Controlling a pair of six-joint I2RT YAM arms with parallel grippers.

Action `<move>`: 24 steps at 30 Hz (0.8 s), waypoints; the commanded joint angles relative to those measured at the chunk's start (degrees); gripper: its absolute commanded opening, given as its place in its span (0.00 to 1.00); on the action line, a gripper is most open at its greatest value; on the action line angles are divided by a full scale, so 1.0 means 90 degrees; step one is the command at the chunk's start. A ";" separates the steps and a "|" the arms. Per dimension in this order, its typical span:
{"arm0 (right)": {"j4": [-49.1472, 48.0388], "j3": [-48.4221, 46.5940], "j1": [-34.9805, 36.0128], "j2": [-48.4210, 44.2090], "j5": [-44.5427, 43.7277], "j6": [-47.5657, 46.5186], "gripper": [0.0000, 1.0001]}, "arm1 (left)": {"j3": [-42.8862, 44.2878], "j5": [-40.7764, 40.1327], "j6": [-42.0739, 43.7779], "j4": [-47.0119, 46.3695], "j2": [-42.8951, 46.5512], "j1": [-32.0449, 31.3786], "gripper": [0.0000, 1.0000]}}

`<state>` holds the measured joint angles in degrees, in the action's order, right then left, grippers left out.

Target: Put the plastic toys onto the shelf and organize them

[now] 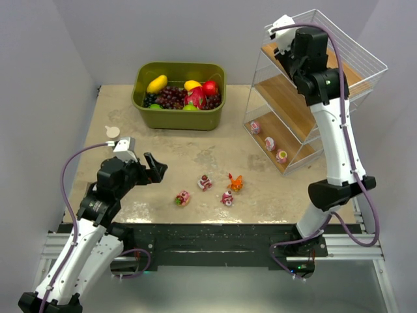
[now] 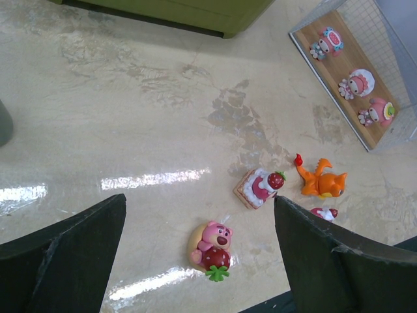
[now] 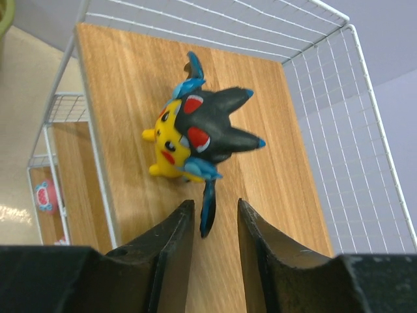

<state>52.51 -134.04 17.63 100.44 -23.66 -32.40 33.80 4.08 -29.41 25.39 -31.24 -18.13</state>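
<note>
My left gripper [image 1: 155, 171] hangs wide open over the table [image 1: 195, 147]. Just ahead, between my fingers, lies the pink bear toy [image 2: 212, 244], then the cake toy [image 2: 259, 186] and the orange creature [image 2: 322, 181]. The olive bin [image 1: 179, 107] sits far back. My right gripper [image 3: 214, 205] is parted narrowly over the top tier of the shelf [image 1: 365, 62]. The blue tail of the black-and-yellow toy [image 3: 195, 134] lies loose between its tips, near the tier's middle. There is bare wood to the right and wire walls beyond.
</note>
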 commanded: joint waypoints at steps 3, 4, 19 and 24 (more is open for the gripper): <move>0.0747 0.0400 0.0024 -0.0838 0.0694 -0.0970 0.39 | 0.0014 -0.0062 -0.0033 -0.0116 -0.0034 0.0013 1.00; 0.0805 0.0449 0.0033 -0.0983 0.0792 -0.0970 0.40 | 0.0014 -0.0062 -0.0033 -0.0116 -0.0034 0.0013 1.00; 0.0523 0.0635 0.0765 -0.2263 0.2880 0.0288 0.48 | 0.0004 -0.0052 -0.0033 -0.0145 0.0044 0.0013 0.99; -0.0052 0.1753 0.1156 -0.2897 0.4345 0.1419 0.49 | 0.0004 -0.0033 -0.0033 -0.0135 0.0131 0.0003 1.00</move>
<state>54.48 -125.34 25.74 79.00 2.24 -25.96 33.80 4.05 -29.41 25.39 -31.09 -18.13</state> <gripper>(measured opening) 0.489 0.994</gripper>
